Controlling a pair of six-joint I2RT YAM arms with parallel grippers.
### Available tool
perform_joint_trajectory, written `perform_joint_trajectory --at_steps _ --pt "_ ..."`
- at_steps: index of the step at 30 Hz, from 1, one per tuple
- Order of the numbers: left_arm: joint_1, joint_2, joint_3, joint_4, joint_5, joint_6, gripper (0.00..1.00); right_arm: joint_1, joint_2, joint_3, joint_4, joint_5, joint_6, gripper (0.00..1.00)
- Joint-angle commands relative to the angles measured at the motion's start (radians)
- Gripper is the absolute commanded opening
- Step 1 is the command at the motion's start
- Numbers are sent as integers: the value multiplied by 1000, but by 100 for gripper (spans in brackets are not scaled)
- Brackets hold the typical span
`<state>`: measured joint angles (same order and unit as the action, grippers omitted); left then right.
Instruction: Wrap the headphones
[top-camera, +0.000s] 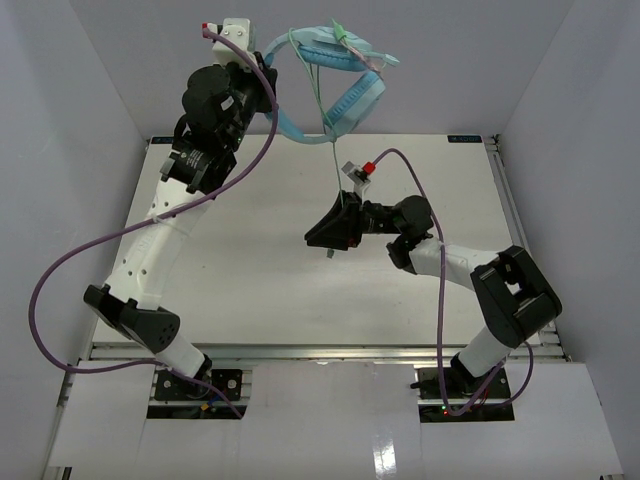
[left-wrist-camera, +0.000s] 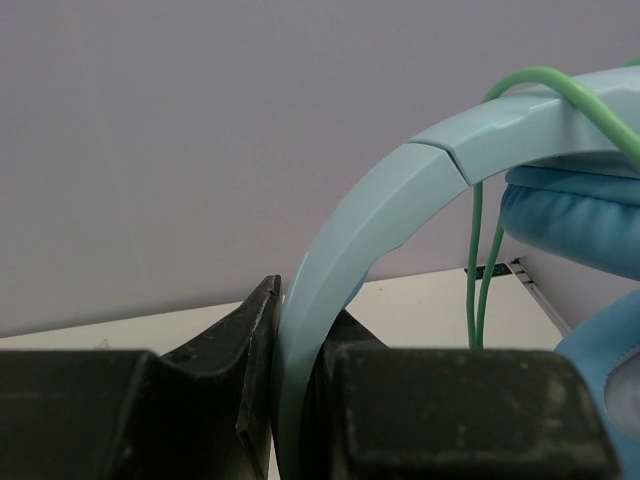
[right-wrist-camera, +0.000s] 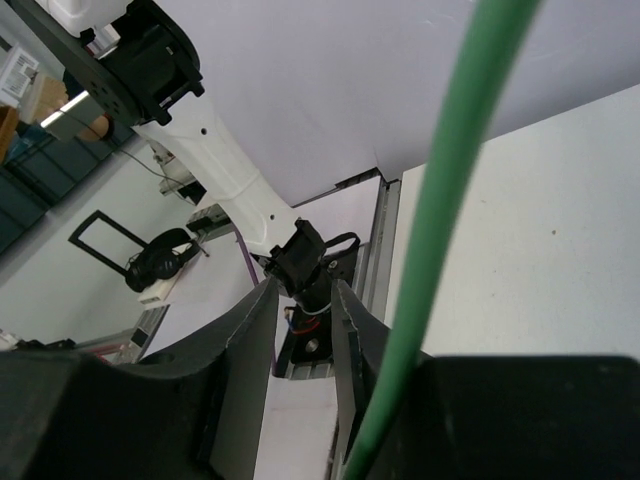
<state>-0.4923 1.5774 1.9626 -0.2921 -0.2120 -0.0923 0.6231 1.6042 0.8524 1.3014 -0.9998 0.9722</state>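
The light blue headphones (top-camera: 352, 92) hang in the air at the back, above the table's far edge. My left gripper (top-camera: 262, 62) is shut on their curved headband (left-wrist-camera: 370, 210), which is clamped between the jaws of that gripper (left-wrist-camera: 300, 400). A padded ear cup (left-wrist-camera: 585, 215) shows on the right. The pale-green cable (top-camera: 334, 165) loops over the headband and hangs straight down to my right gripper (top-camera: 318, 238) at mid-table. In the right wrist view the cable (right-wrist-camera: 450, 170) runs down between the jaws. That gripper (right-wrist-camera: 303, 300) is partly open and closing.
The white table (top-camera: 250, 280) is walled in by white panels on three sides. Purple robot cables (top-camera: 60, 270) arc off both arms. The left arm's base (right-wrist-camera: 300, 262) shows between the right jaws. Aluminium rails edge the table at front and right.
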Motion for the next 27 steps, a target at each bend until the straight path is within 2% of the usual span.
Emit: perform_joint_trajectory --at_steps 1,11,21,27 --pt "0 -70 27 131 -70 -6 0 3 -62 -19 43 17 -50 33" --pt "1 -20 89 124 -139 74 0 3 -115 -46 -46 28 -132 30" --pt "1 1 108 134 -190 141 0 3 -174 -49 -184 41 -262 23" --pt "1 9 65 140 -225 179 0 3 -206 59 -561 89 -528 8"
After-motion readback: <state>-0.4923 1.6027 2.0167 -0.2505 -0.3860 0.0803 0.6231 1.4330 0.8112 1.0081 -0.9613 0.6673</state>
